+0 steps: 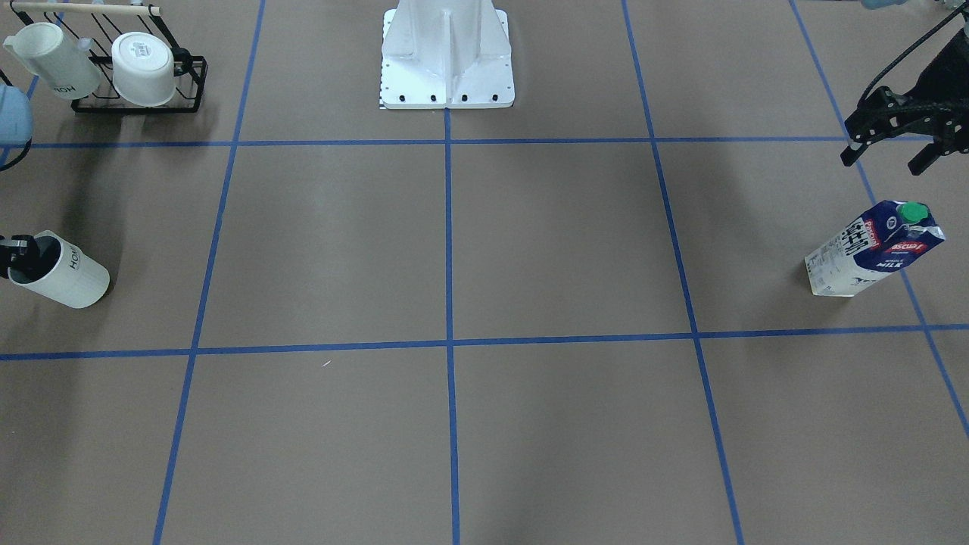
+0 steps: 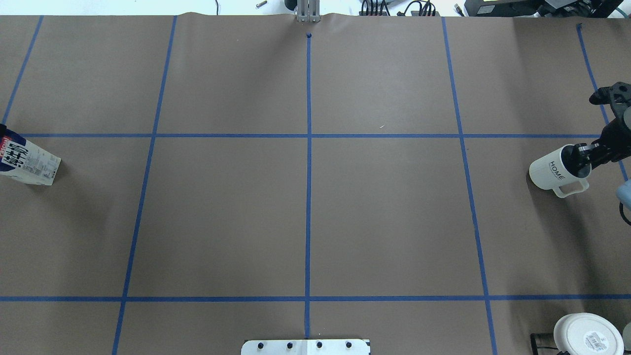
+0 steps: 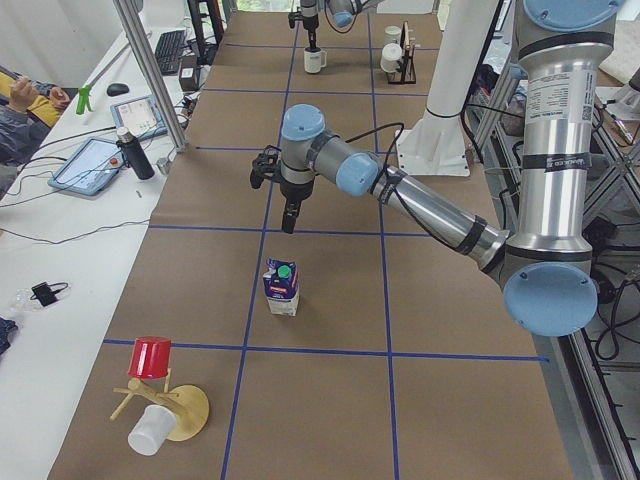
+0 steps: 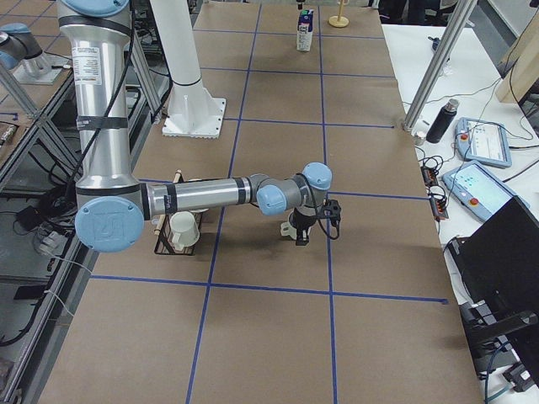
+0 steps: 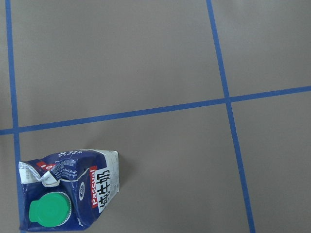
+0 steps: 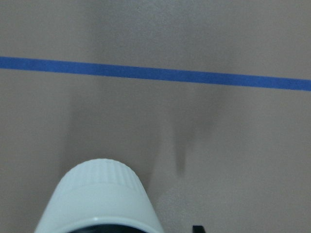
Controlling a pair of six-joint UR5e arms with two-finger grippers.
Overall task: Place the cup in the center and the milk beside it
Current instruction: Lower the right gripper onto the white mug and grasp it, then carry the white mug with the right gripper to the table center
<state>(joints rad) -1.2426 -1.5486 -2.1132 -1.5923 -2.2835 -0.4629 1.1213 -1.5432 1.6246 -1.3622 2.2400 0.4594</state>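
cup [image 2: 554, 172] pinched at the rim by right claw [image 2: 578, 155], one finger inside the grey hollow, the other outside; hanging straight off the claw's tips, "home" lettering on the wall facing away from the claw. resting on the paper or lifted, cannot tell. milk [image 1: 874, 250] upright, green cap [image 5: 48, 213] on top, below left claw [image 1: 887, 157] and a little off to one side. left claw spread wide, clear of the carton, touching nothing. middle tape line [image 2: 308, 217] well apart from both claws, between them.

the milk [image 2: 29, 165] is cut by the overhead view's left edge; cup [image 6: 99, 196] rim cropped below.
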